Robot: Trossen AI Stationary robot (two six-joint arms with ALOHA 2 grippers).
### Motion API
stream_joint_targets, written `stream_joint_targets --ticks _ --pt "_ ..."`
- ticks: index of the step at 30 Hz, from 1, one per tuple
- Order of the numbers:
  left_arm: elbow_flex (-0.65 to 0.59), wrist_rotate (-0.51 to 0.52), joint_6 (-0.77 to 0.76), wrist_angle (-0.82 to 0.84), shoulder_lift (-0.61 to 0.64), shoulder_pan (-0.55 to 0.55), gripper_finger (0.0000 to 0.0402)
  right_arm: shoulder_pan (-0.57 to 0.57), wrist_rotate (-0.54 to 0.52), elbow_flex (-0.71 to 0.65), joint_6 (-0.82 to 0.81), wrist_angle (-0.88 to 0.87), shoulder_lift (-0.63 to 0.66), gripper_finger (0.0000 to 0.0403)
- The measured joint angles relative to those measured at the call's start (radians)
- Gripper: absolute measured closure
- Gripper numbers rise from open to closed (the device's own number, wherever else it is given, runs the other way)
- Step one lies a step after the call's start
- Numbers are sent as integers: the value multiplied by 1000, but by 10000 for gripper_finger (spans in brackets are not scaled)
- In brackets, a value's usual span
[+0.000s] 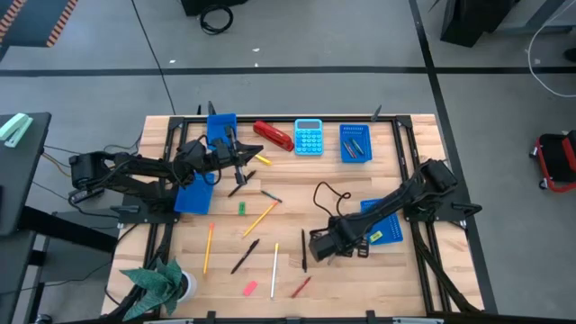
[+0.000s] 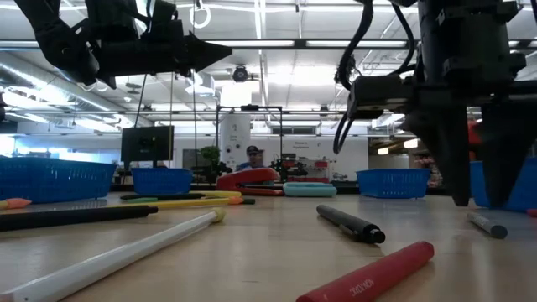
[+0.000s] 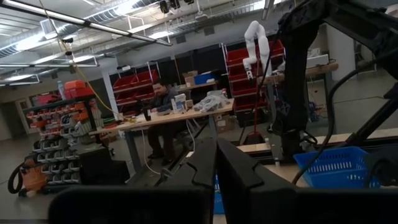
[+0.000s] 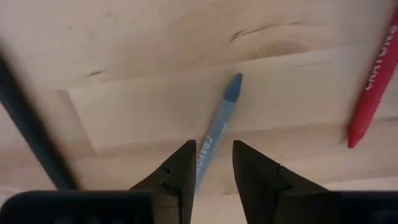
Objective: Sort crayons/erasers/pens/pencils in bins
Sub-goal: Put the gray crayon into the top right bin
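The right gripper [image 4: 210, 167] hangs low over the table with its two fingers a little apart and nothing clamped between them; in its wrist view the blue crayon [image 4: 216, 132] lies flat on the wood straight ahead, its near end running into the gap between the fingertips and its pointed tip aimed away from the gripper, slightly off to one side. The long axis of that crayon therefore runs nearly square to the gripper's line of sight and not across the gap, which I judge to be the relation the coming grasp depends on: the fingers stand on either side of the shaft and need mainly to drop and close. A red crayon [image 4: 374, 81] lies well off to one side, and a dark pen [image 4: 28, 130] crosses the other side. From above, the right gripper [image 1: 335, 243] sits just beside a blue bin [image 1: 389, 225] that holds the yellow eraser [image 1: 375, 237], so this arm is plainly nearer. The left gripper [image 1: 241, 155] is raised above the far-left bins [image 1: 221, 126], fingers apparently together and empty.
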State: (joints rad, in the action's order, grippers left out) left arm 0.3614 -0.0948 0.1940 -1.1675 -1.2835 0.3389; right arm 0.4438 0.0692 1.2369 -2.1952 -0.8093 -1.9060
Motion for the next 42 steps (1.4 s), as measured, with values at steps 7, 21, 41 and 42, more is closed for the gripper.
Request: stream_joint_targets --ticks 7,21,41,42 --pt "0 0 0 10 0 0 389 0 8 0 6 -6 -8 301" --pt "0 0 0 15 0 0 390 0 12 0 101 -24 -40 315" --pt "0 0 0 16 0 0 386 -26 -130 0 261 -32 -34 364" --pt "0 0 0 16 0 0 383 -30 -133 0 278 -37 -30 364"
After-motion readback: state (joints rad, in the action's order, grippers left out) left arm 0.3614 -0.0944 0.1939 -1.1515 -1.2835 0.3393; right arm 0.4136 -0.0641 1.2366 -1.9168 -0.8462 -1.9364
